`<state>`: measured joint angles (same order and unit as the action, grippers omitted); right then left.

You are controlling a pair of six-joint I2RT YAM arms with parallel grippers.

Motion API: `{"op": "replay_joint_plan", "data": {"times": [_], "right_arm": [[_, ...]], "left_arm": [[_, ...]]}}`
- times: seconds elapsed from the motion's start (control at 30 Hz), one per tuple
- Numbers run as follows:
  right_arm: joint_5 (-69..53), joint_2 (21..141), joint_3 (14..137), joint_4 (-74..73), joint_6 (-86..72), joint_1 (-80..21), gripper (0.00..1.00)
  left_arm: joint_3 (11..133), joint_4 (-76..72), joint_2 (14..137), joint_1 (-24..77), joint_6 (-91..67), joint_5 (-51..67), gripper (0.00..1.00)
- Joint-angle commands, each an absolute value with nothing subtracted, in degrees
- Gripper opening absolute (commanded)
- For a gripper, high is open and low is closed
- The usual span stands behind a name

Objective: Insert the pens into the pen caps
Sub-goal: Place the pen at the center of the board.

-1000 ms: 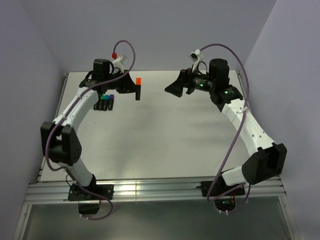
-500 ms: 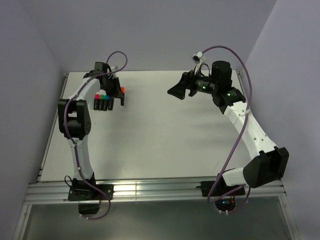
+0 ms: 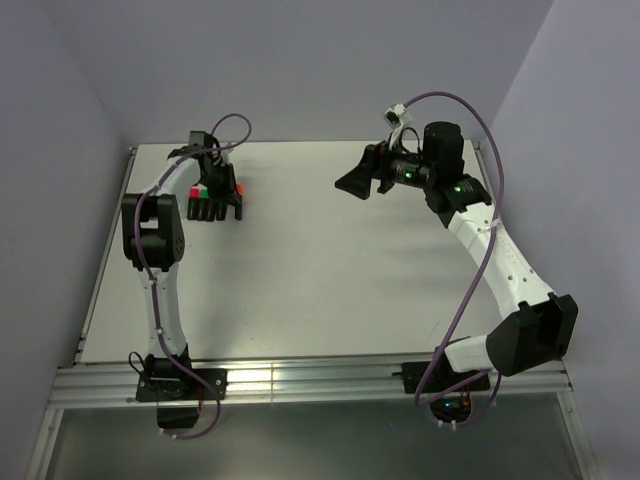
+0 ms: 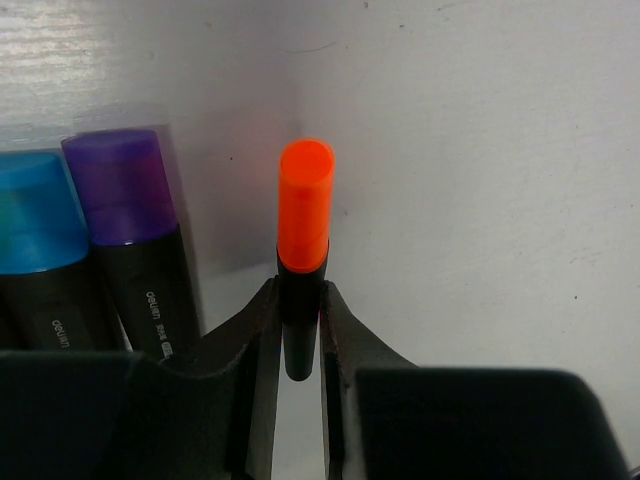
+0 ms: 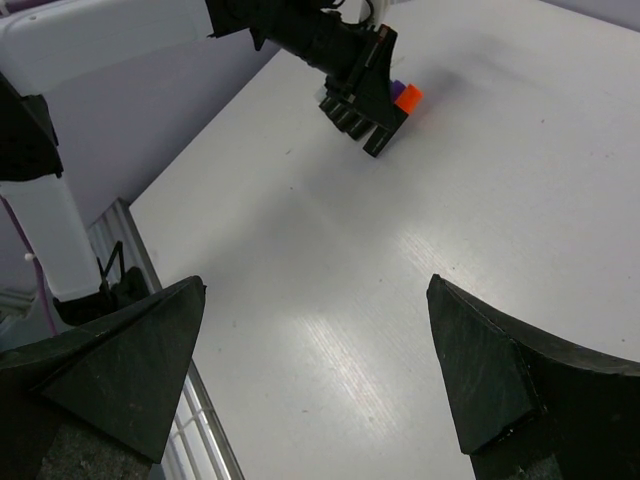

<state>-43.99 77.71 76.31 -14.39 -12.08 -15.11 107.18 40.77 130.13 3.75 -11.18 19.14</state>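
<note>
My left gripper (image 4: 298,292) is shut on the black barrel of a pen with an orange cap (image 4: 305,205) on its far end. It holds this pen low over the table, just right of a purple-capped pen (image 4: 130,200) and a blue-capped pen (image 4: 35,215), with a gap between. In the top view the left gripper (image 3: 228,192) is at the back left, by the row of pens (image 3: 205,208) lying side by side, with the orange cap (image 3: 243,183) at the row's right end. My right gripper (image 3: 350,182) hangs open and empty at the back right, well apart.
The table's left edge (image 3: 125,215) and the back wall are close to the row of pens. In the right wrist view the left gripper (image 5: 360,85) shows far off across bare white table (image 5: 330,250). The left arm is stretched out towards the back along the left side.
The left arm has swung left, carrying the orange-capped pen from mid-air down beside the purple-capped pen at the row's right end. The right arm has hardly moved.
</note>
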Motion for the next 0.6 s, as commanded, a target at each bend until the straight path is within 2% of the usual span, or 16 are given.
{"op": "replay_joint_plan", "data": {"times": [0.0, 0.27, 0.57], "right_arm": [[-44.3, 77.61, 76.99, -13.97, -11.08, -14.77, 1.0], [-45.09, 77.96, 77.08, -14.06, -11.16, -14.68, 1.0], [-45.17, 77.96, 77.34, -14.24, -10.99, -14.77, 1.0]], "left_arm": [[108.81, 41.31, 130.43, 2.99, -9.76, 18.98, 0.01], [109.68, 42.8, 131.57, 2.55, -8.26, 16.61, 0.04], [112.41, 44.91, 133.68, 2.29, -7.12, 16.09, 0.2]]}}
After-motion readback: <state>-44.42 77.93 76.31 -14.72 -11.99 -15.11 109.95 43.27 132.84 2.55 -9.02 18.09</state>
